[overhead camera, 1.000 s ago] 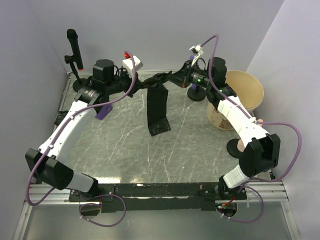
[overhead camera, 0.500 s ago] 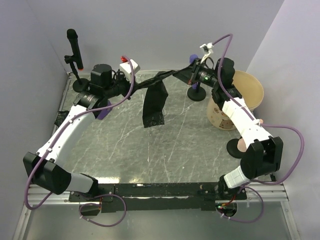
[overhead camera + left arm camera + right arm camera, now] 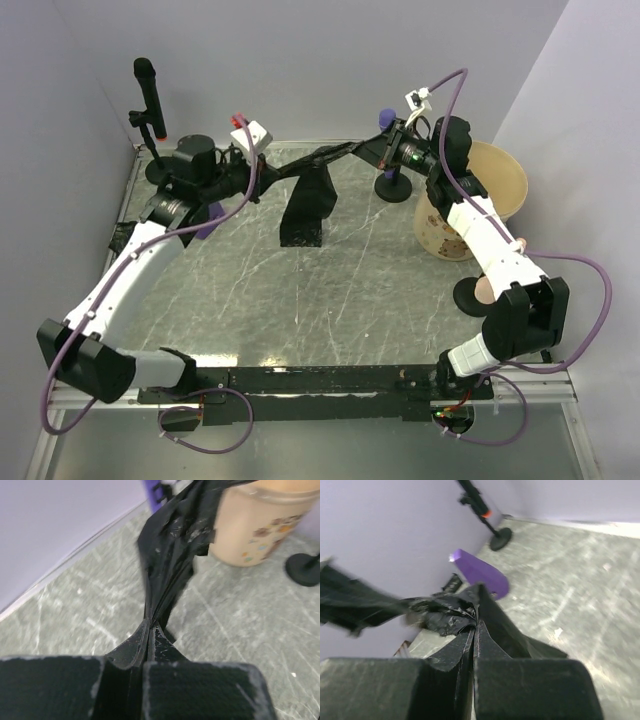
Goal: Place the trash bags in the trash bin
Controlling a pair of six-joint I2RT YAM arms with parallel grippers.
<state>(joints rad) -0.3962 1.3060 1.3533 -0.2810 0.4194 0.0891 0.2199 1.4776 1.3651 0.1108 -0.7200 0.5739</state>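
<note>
1. From where I stand, the main danger is tearing. The left gripper point(image 3: 262, 172) and the right gripper point(image 3: 372, 152) are both clamped tight on the same trash bag point(image 3: 305, 205). The film is drawn into a taut strip between them, across the upper middle of the top view. More pull apart could rip it, or slide it out of one pinch.
2. The trash bin point(image 3: 438, 232) stands at the right edge of that view (its mouth is partly covered by the right arm point(image 3: 480, 235)). The loose flap could catch on the rim or on the black stand base point(image 3: 398, 188) and stay outside.
3. The bag is thin, glossy black and crinkled. One folded flap hangs down toward the table point(image 3: 250, 290) at the centre, well apart from the bin.
</note>
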